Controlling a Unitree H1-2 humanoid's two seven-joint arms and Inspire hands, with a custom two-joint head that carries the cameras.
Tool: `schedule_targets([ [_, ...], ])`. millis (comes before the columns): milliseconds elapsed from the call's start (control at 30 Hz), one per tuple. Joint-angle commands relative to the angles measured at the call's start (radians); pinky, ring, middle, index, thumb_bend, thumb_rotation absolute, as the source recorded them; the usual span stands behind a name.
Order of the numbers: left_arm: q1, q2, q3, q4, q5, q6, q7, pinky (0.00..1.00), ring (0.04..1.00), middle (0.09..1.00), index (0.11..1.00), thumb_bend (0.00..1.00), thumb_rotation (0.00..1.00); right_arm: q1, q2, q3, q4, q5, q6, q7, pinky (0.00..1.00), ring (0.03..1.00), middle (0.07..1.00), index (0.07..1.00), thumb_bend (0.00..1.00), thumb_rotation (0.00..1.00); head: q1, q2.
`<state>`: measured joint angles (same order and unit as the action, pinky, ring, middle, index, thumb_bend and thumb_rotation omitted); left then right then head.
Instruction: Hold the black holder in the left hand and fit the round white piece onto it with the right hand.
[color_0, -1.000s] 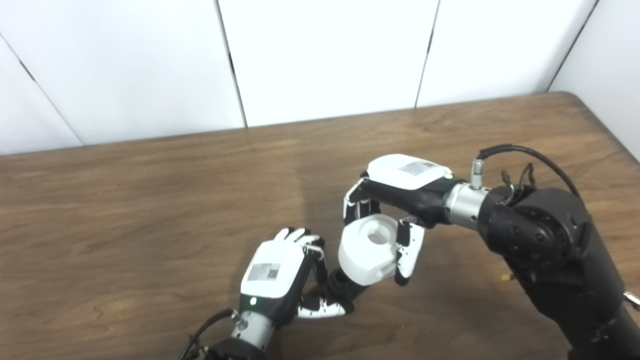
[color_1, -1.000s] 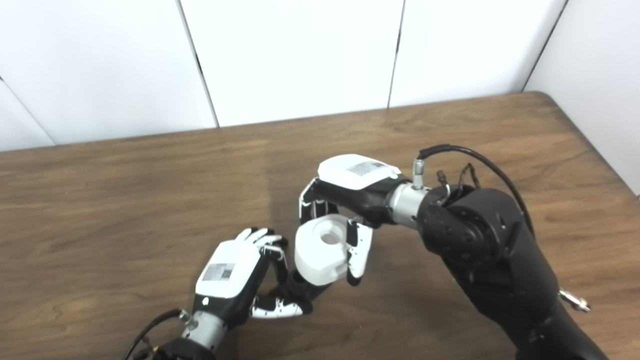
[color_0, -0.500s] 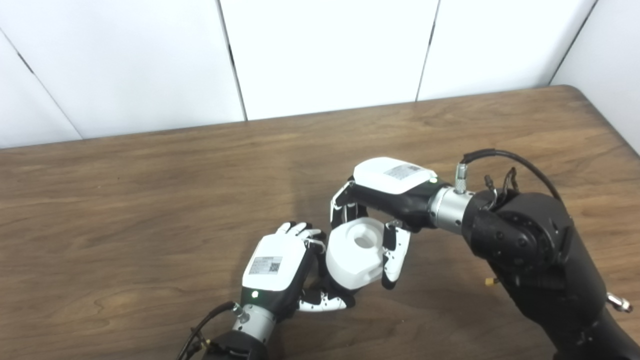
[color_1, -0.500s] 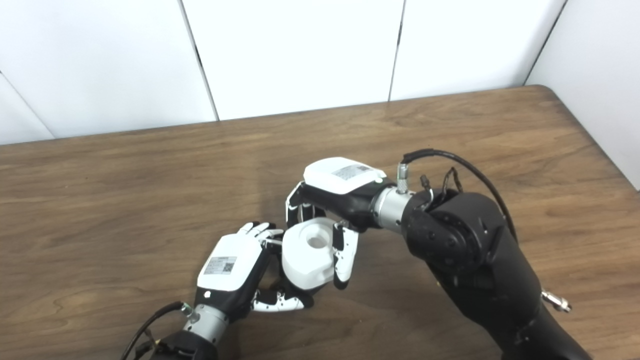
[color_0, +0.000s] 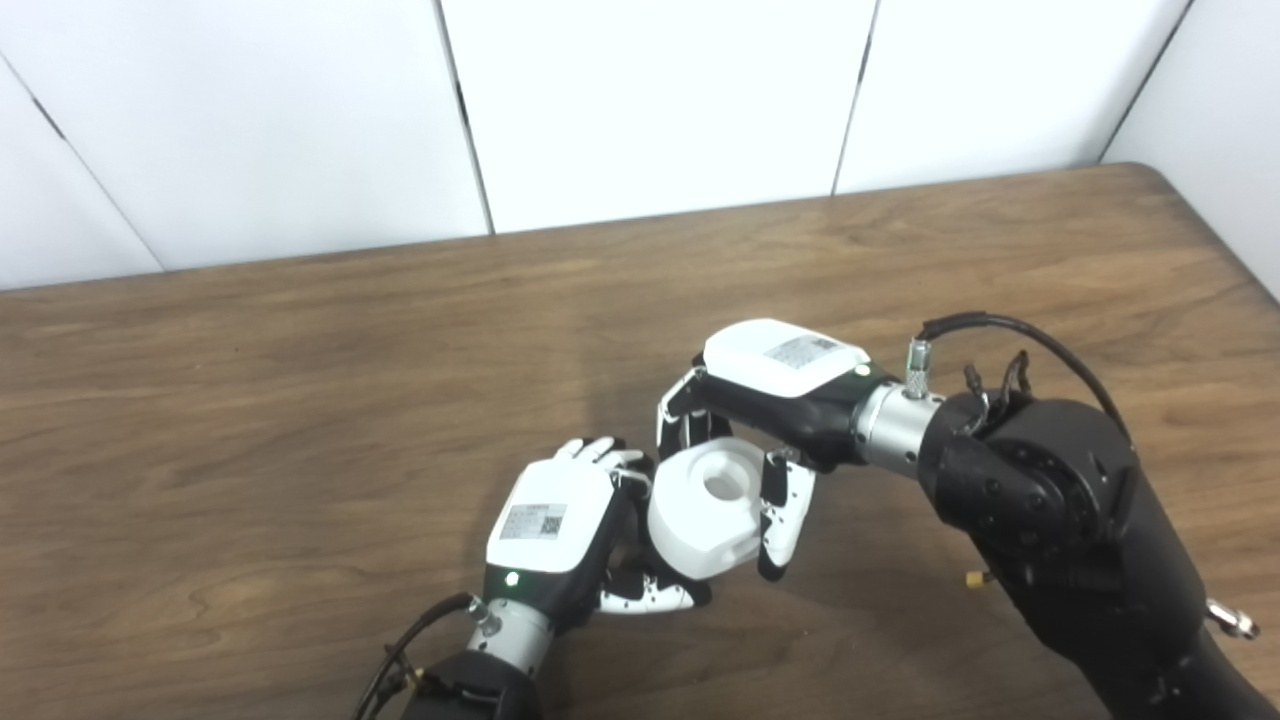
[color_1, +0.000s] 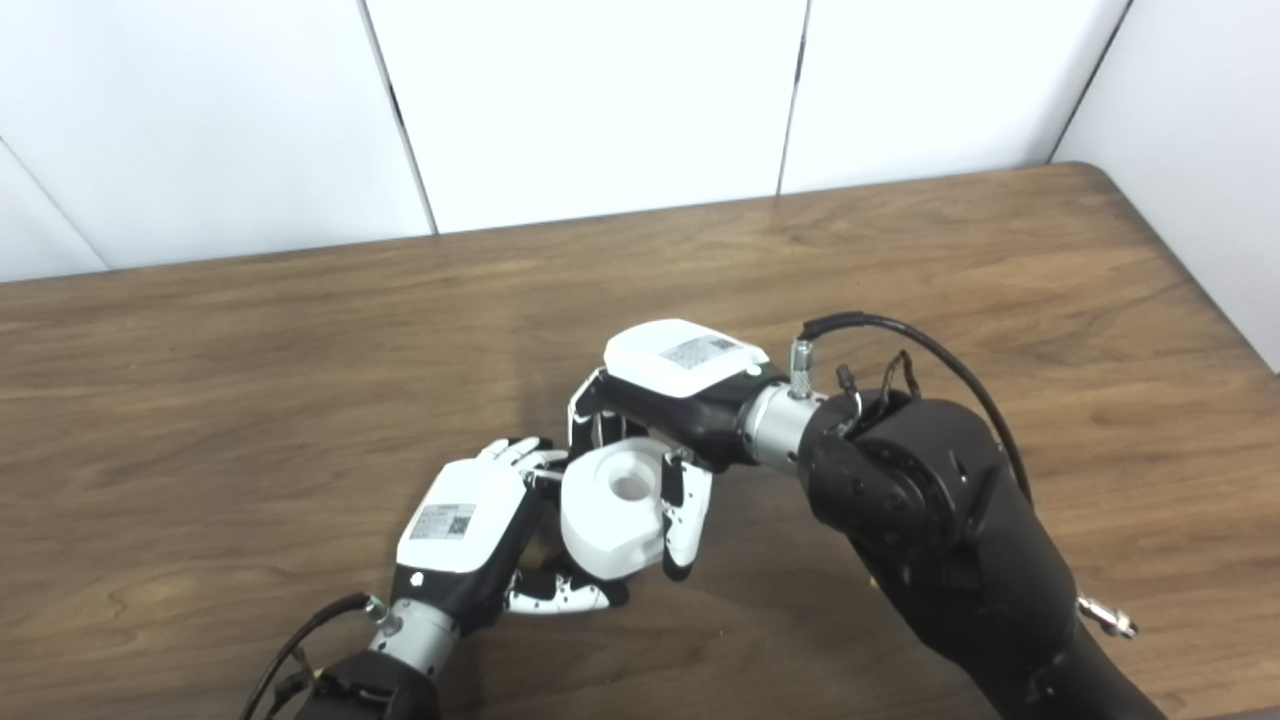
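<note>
The brown wood-grain counter (color_0: 250, 400) carries both arms; the left hand (color_0: 560, 535), at 7 o'clock of centre, is curled around the black holder (color_1: 545, 560), of which only a dark sliver shows between its fingers (color_0: 645, 598) and under the white piece; directly at its 3 o'clock, touching it, sits the round white plastic piece with a central hole (color_0: 708, 507), tilted toward the left hand and pressed against the holder; whether it is fully seated cannot be told; the right hand (color_0: 775, 400), at 1 o'clock of the piece, grasps it from above, fingers on the far side and thumb on the right side.
</note>
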<state>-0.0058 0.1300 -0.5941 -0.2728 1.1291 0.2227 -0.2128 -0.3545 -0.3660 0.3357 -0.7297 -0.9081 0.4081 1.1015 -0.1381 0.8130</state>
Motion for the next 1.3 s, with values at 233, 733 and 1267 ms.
schedule_targets([
  [233,0.019,-0.006,-0.031,0.055,0.03,0.015,-0.088,0.92,0.886,0.798,0.49,0.52,0.07,0.002,0.028,0.01,-0.011,-0.019,-0.022,-0.017,0.95,0.48,0.448,0.522,0.52,0.0,0.002,0.003],
  [733,0.022,-0.015,-0.031,0.045,0.04,0.023,-0.098,0.93,0.883,0.797,0.49,0.52,0.07,-0.002,0.066,0.054,0.001,-0.052,-0.043,-0.011,0.91,0.484,0.442,0.524,0.52,0.0,0.004,0.01],
  [1267,0.024,-0.017,-0.029,0.034,0.046,0.024,-0.111,0.93,0.885,0.797,0.491,0.52,0.07,0.019,0.081,0.081,0.012,-0.105,-0.102,-0.005,0.91,0.481,0.429,0.532,0.52,0.0,0.003,0.016],
])
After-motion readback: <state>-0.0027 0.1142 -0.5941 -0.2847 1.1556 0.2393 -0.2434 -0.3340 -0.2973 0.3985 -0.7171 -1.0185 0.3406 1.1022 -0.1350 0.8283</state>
